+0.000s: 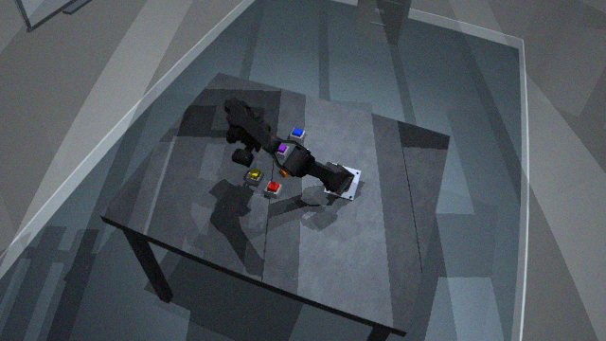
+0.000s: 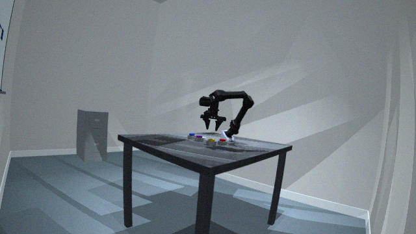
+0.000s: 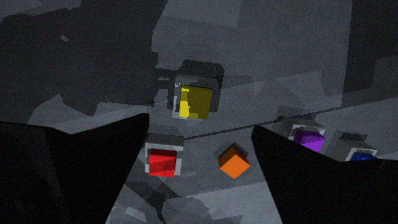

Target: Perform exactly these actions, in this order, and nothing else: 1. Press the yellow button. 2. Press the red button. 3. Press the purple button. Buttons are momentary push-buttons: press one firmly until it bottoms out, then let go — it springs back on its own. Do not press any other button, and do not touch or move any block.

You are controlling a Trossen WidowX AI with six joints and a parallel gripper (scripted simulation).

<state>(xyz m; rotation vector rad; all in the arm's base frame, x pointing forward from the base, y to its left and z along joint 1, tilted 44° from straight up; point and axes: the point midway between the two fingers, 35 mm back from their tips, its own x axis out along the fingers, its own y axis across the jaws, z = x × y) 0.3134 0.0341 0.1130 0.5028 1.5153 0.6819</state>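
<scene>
My gripper (image 2: 212, 129) (image 3: 202, 125) is open and empty, pointing down, high above the table near the buttons. The yellow button (image 1: 254, 174) (image 2: 211, 141) (image 3: 196, 103) shows in the wrist view just beyond and between the fingertips. The red button (image 1: 273, 188) (image 2: 222, 141) (image 3: 162, 163) lies beside the left finger in the wrist view. The purple button (image 1: 282, 149) (image 2: 199, 137) (image 3: 309, 141) is partly covered by the right finger in the wrist view. No finger touches a button. In the top view the fingertips are hard to make out.
The blue button (image 1: 297, 133) (image 2: 192, 134) (image 3: 362, 157) stands beside the purple one. An orange block (image 1: 284, 173) (image 3: 234, 162) lies near the red button, partly hidden by the arm in the top view. The arm's white base plate (image 1: 355, 175) is on the table.
</scene>
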